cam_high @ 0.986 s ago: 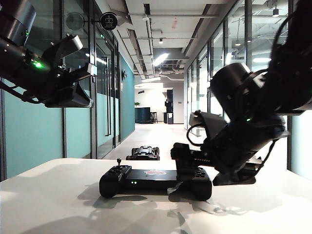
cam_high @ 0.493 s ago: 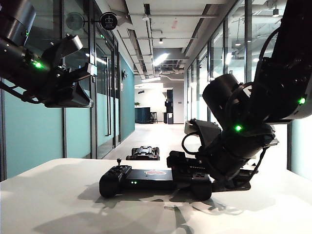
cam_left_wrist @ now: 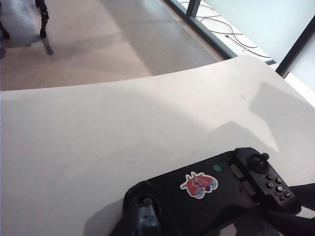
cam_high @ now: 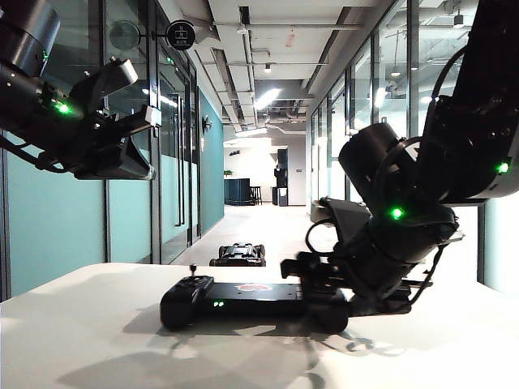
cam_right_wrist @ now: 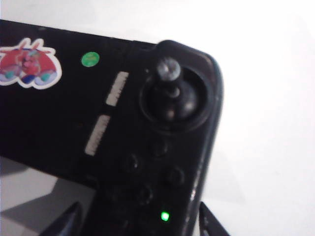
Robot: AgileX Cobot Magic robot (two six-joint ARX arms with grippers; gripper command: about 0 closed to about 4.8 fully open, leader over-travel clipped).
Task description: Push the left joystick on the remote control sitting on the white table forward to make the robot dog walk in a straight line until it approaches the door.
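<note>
Straddling the remote control, the right gripper stands apart; left gripper's shut, empty.

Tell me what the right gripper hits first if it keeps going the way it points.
Probably the remote control: the right gripper straddles its right end, one fingertip either side. Depth is unclear.

left joystick blurred (edge-cropped), robot dog tiny

A long corridor with a pale glossy floor runs between teal glass partitions with dark frames on the left and tall windows on the right, under an open ceiling of ducts and bright strip lights.
</note>
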